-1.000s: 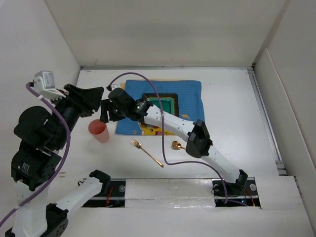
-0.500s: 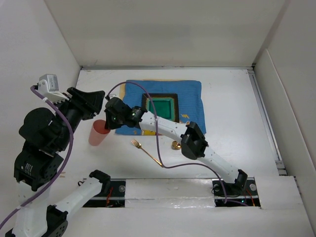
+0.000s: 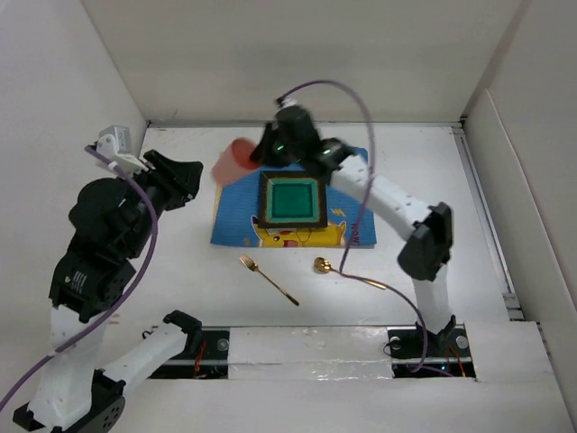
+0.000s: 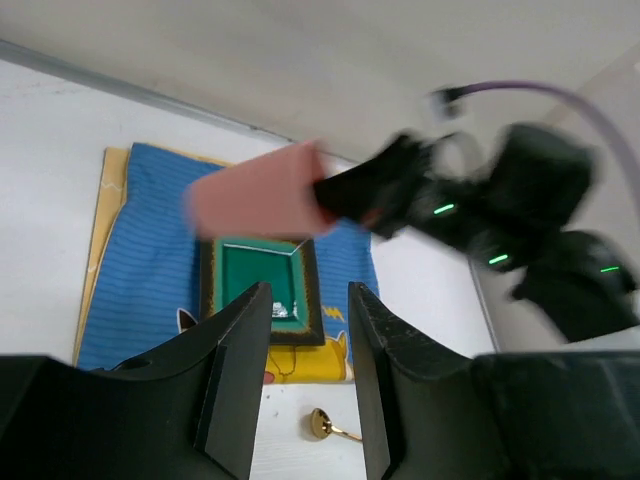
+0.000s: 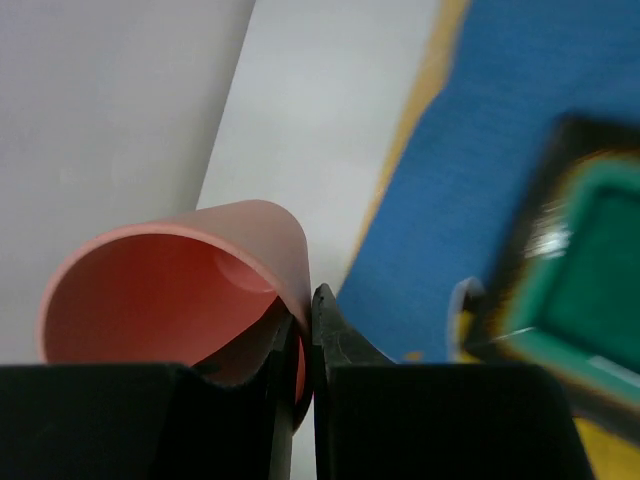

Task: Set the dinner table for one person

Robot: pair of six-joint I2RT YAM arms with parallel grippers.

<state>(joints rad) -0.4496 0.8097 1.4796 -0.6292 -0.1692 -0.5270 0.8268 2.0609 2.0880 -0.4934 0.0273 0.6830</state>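
Observation:
A pink cup (image 3: 231, 163) hangs tilted in the air over the back left corner of the blue placemat (image 3: 352, 176), its mouth toward the right wrist camera. My right gripper (image 3: 256, 155) is shut on the cup's wall (image 5: 170, 290), one finger inside and one outside (image 5: 308, 312). A green square plate (image 3: 291, 200) with a dark rim lies on the placemat. On the white dinner table (image 3: 424, 180) in front of the mat lie a gold fork (image 3: 268, 278) and a gold spoon (image 3: 347, 273). My left gripper (image 3: 187, 173) is raised at the left, open and holding nothing (image 4: 308, 330).
White wall panels close in the table at the back and on both sides. A yellow strip of the placemat's underside (image 4: 90, 250) shows along its left edge. A purple cable (image 3: 334, 86) arcs above the right arm.
My right gripper has closed on the cup, lifted it off the table left of the mat, and swung it toward the back. The left arm sank and moved slightly to the right.

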